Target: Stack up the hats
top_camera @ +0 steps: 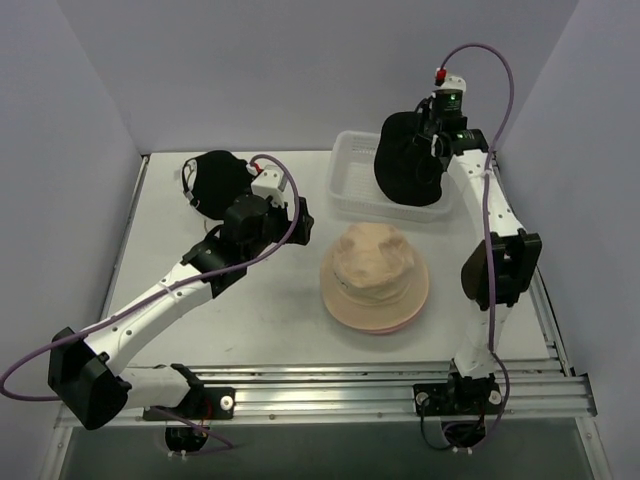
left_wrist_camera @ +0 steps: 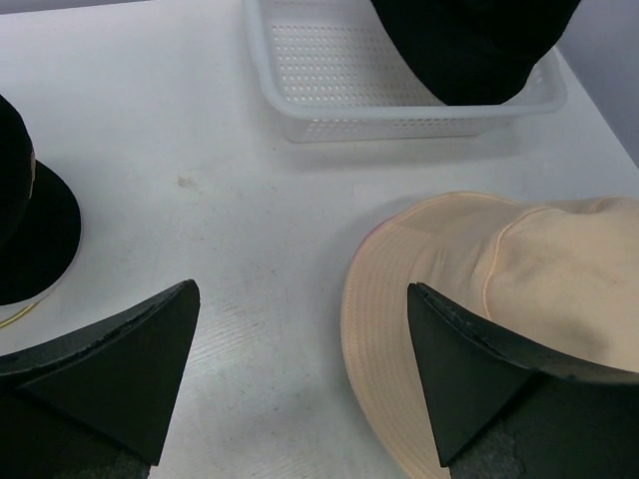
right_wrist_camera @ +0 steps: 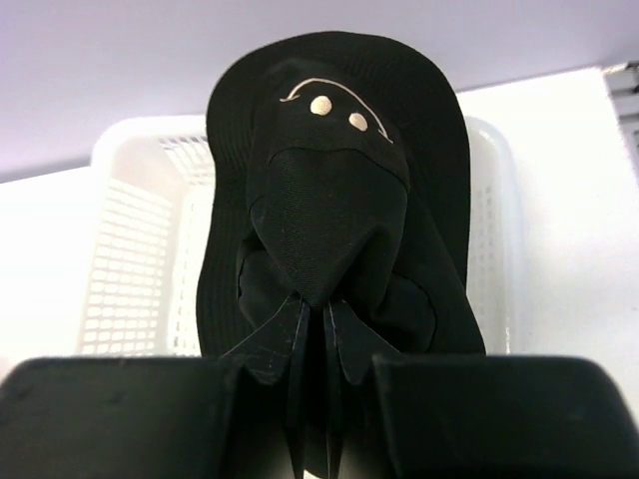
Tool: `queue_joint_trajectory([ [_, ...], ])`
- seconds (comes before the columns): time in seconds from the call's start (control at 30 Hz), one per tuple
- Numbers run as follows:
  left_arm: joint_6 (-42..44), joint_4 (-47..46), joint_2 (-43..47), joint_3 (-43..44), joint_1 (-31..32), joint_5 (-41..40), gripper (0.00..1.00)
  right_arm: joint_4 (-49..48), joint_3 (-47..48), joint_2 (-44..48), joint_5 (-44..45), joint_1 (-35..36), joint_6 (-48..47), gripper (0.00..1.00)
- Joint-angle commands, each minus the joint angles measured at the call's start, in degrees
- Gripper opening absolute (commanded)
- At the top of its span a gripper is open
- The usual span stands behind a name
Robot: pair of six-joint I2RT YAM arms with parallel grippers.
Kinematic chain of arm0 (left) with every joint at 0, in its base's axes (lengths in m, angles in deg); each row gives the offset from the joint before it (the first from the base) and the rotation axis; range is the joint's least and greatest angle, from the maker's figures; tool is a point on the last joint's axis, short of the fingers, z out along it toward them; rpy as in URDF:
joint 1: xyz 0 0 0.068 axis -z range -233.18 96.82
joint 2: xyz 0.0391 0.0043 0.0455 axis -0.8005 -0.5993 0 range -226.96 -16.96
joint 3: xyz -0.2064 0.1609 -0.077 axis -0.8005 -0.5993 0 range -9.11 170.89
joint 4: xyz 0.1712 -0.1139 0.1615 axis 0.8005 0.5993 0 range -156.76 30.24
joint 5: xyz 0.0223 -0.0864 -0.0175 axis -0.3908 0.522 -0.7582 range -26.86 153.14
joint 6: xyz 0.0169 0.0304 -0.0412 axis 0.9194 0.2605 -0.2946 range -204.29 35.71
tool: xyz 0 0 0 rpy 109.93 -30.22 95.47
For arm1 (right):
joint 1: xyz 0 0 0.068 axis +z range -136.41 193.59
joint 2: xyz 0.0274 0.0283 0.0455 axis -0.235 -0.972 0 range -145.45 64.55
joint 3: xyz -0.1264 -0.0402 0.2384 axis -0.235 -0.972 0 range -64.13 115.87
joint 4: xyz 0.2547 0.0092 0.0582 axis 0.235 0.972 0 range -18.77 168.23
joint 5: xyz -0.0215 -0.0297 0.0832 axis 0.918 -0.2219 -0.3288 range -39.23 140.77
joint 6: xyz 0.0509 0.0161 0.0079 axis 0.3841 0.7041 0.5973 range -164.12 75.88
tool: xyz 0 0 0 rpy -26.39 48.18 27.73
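Observation:
A tan bucket hat (top_camera: pixel 375 262) sits on a pink hat, whose brim (top_camera: pixel 388 325) peeks out below, at the table's middle. My right gripper (top_camera: pixel 432 130) is shut on the crown of a black bucket hat (top_camera: pixel 408 160), which hangs above the white basket; in the right wrist view the hat (right_wrist_camera: pixel 334 170) droops from the gripper (right_wrist_camera: pixel 327 304). A black cap (top_camera: pixel 218 180) rests at the back left. My left gripper (top_camera: pixel 290 222) is open and empty over bare table, between the black cap (left_wrist_camera: pixel 30 239) and the tan hat (left_wrist_camera: pixel 519 289). No white cap is in view.
A white mesh basket (top_camera: pixel 350 185) stands at the back, right of centre, also in the left wrist view (left_wrist_camera: pixel 329 110). A thin gold wire (left_wrist_camera: pixel 15 314) shows under the black cap. Grey walls close in on three sides; a metal rail (top_camera: pixel 380 385) runs along the near edge.

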Motion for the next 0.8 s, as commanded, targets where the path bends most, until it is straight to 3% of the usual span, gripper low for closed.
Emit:
queue_joint_trajectory([
  [0.0,1.4,-2.1,-0.5,1.0,0.2,-2.0,0.94,-2.3,-0.7,12.1,-1.8,1.0,0.1,0.00],
  [0.3,2.3,-3.7,-0.2,0.0,0.2,-1.6,0.94,-1.4,-5.9,30.5,-10.1,2.3,2.1,0.00],
  [0.63,0.4,-10.5,5.6,-3.5,0.3,9.6,0.94,3.5,-11.9,42.2,-15.1,8.5,3.7,0.00],
  [0.77,0.3,-11.5,7.2,-4.3,0.2,9.6,0.94,7.6,-12.7,43.6,-15.1,11.3,4.2,0.00],
])
